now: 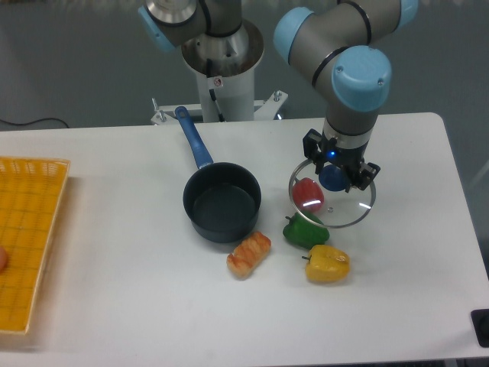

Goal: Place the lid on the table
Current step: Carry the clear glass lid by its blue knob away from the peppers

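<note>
The round glass lid (345, 208) with a metal rim hovers high above the right of the white table (114, 199), to the right of the pot. My gripper (335, 175) comes straight down on it and is shut on the blue centre knob (333, 180). A red pepper (307, 193) shows through the lid's left half. The lid's front rim overlaps the green pepper (304, 230) in view. The rim is well clear of the tabletop.
A dark saucepan (221, 202) with a blue handle stands uncovered at the middle. A yellow pepper (327, 264) and an orange-striped food piece (249, 254) lie in front. A yellow mesh tray (27, 245) sits at the left edge. The arm's base (221, 69) is behind.
</note>
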Tool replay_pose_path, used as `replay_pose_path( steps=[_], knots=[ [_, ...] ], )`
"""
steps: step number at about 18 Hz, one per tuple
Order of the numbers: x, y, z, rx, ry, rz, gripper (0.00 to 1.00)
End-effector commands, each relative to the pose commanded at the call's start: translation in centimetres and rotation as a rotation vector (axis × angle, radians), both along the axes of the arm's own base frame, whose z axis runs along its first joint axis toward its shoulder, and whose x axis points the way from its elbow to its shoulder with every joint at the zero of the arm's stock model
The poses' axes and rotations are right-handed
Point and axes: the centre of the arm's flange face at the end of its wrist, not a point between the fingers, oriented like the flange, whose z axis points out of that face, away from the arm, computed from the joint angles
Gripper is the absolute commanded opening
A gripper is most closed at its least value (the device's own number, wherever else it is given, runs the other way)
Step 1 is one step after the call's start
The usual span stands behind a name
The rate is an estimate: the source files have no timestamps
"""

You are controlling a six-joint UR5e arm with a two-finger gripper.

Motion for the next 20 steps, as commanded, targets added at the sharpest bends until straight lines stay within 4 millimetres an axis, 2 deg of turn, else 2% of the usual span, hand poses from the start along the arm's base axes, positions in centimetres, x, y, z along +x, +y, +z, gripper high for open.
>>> replay_pose_path(
  steps=[2,5,8,12,18,20],
  knots=[
    [-0.2,-0.2,-0.2,-0.002,-0.003,-0.008,0.61],
    [-1.2,-1.6,-0.1,-0.001,-0.005,-0.026,0.61],
    [-1.6,-1.9,-0.2,0.000,-0.003,-0.023,0.60],
    [-3.1,-3.3,-0.7,-0.001,0.001,-0.043,0.61],
    [-4.9,-5.5,-2.0,-0.009,-0.021,-0.078,0.61],
    [-5.5,-5.5,-2.5,-0.007,-0.008,-0.095,0.61]
  ],
)
